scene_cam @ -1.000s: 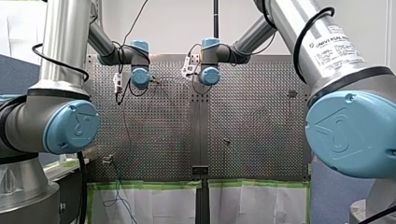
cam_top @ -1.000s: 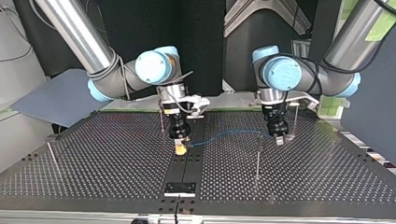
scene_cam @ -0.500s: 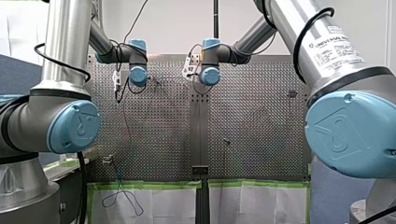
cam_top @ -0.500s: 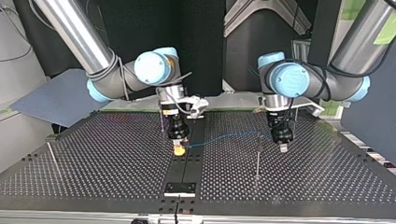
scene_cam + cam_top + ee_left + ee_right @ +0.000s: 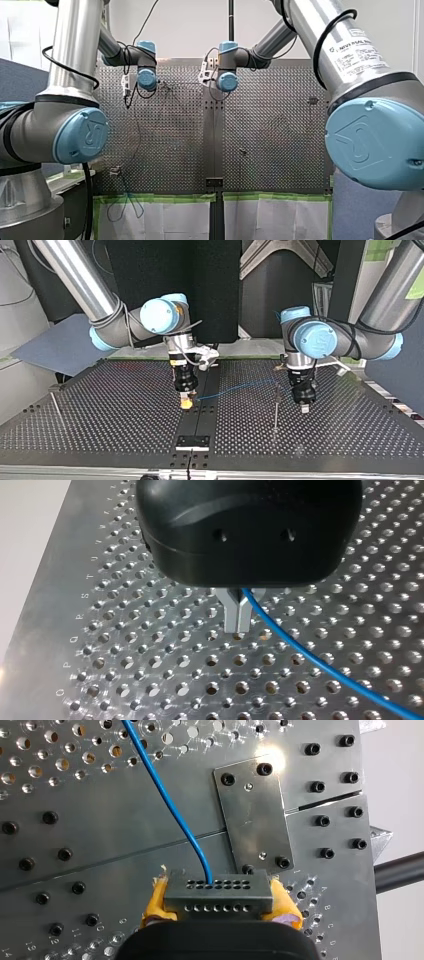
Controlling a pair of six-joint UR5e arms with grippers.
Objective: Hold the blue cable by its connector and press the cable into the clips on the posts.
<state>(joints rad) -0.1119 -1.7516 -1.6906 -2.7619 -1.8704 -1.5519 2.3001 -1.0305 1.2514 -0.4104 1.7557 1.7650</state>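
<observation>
While the right jaws clamp the connector [image 5: 218, 897] between yellow pads [image 5: 156, 901], the blue cable [image 5: 170, 800] exits its front face and runs ahead over the desk [image 5: 100, 835]. The left jaws are narrow, with metal fingers [image 5: 231, 616] pinched on the blue cable. A post [image 5: 276, 407] stands between both jaws, nearer the left jaws.

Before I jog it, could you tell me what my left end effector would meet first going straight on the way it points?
Most likely the perforated table: the left end effector points straight down at it, nothing shows between. The post stands beside it, off that line.
</observation>
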